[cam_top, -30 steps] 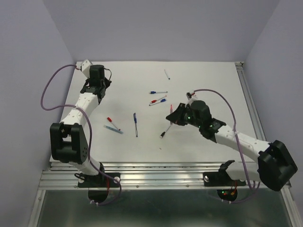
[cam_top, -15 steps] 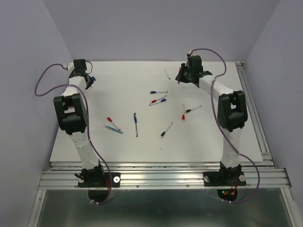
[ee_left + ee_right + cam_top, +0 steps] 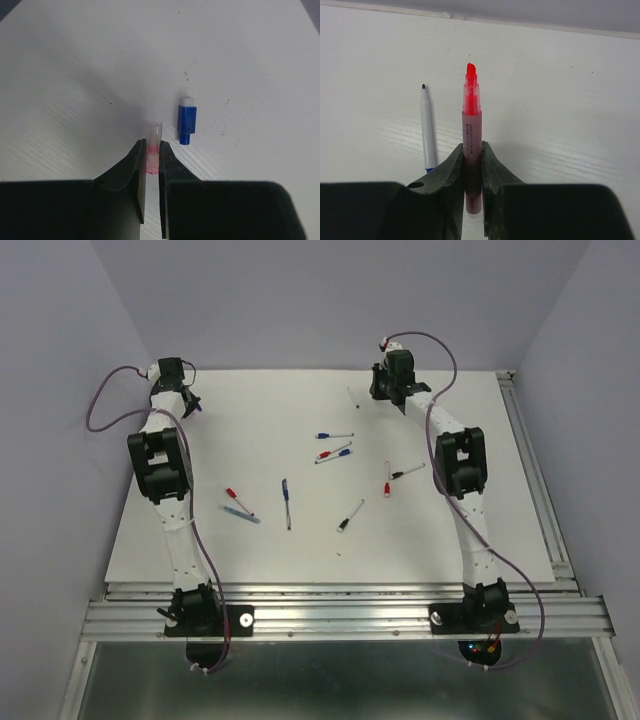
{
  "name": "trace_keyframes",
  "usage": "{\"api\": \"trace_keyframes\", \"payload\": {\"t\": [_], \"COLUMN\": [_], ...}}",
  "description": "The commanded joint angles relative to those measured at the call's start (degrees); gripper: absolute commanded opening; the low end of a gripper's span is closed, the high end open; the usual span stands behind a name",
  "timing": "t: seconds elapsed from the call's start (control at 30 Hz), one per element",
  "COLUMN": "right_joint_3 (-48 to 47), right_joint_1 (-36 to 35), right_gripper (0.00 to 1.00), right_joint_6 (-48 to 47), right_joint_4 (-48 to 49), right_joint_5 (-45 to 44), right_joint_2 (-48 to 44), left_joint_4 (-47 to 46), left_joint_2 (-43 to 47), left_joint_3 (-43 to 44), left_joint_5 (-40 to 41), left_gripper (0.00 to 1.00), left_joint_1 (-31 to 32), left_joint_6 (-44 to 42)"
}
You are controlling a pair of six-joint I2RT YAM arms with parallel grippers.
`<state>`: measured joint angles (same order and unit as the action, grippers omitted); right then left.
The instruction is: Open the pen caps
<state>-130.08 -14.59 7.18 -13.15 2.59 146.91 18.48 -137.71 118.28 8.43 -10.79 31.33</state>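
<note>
Presently left fingers (image 3: 131, 167) pinch the clear cap (image 3: 153, 150), right fingers (image 3: 452, 167) the bared highlighter (image 3: 471, 125); release low, clear of blue cap (image 3: 187, 120) at one o'clock.

The right gripper (image 3: 472, 150) gripped a pink translucent plastic highlighter (image 3: 471, 107) above the white table (image 3: 560, 100).
Its two black fingers (image 3: 451, 167) pressed on either side of the barrel, and the bare bright red chisel tip pointed away toward the table's far edge. Just to the left of the highlighter, apart from it, a slim white pen (image 3: 427, 132) lay flat with its small dark tip uncovered and a bit of blue at its near end beside the left finger.
</note>
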Motion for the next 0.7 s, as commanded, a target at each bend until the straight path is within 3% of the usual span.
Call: {"api": "trace_keyframes", "payload": {"t": [0.0,0.33,0.43,0.67], "right_joint_3": [-4.3,-5.89,-5.89,-5.1], "right_joint_1": [-0.09,0.0,-0.09,0.0], "right_gripper": [0.01,0.07,0.09,0.15], "right_joint_6": [-2.08,-0.5,0.55,2.22], "right_joint_4": [7.78,9.19,9.46,9.02], "right_joint_5": [1.88,4.7,6.2,7.96], "right_joint_2": [4.08,8.39,8.57,8.04], "left_joint_4": [2.09,2.09,2.17,2.17], "left_joint_2": [-1.06,-2.74,-2.39,-0.54], "left_joint_3": [1.78,2.31,1.69,0.99], "left_joint_5": [1.68,-0.69,-0.69,-2.1], "left_gripper": [0.0,0.11,0.28,0.42], "left_joint_1": [-0.46,-0.38,-0.38,-0.46], "left_joint_6": [0.39,1.01,1.1,1.01]}}
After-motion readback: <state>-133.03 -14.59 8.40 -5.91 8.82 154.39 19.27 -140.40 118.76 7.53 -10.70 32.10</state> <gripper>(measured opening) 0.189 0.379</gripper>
